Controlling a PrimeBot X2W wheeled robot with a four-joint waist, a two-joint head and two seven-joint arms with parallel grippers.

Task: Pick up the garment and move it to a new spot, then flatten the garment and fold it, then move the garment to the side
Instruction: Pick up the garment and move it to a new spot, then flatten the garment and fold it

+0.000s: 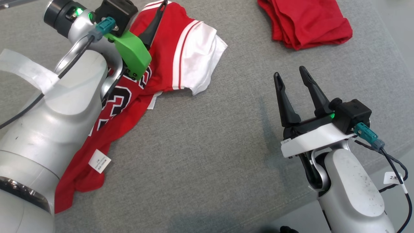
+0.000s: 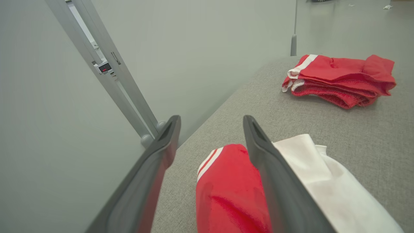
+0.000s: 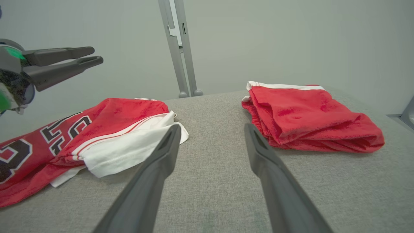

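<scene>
Above the jersey (image 1: 176, 48), the left pincer (image 2: 211, 119) reaches forward, spread and empty; the right pincer (image 1: 289, 72) hovers spread.

Garments: two, numbered jersey (image 1: 181, 42), folded red pile (image 1: 304, 22). Claws: two, left claw (image 2: 212, 119), right claw (image 1: 289, 72).

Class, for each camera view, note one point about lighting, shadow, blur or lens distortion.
Head view: soft, even light; right gripper throws a faint shadow on the table. Left wrist view: close fingers look soft, jersey looks oversaturated. Right wrist view: wide lens stretches the fingers; folded garment is sharp.
</scene>
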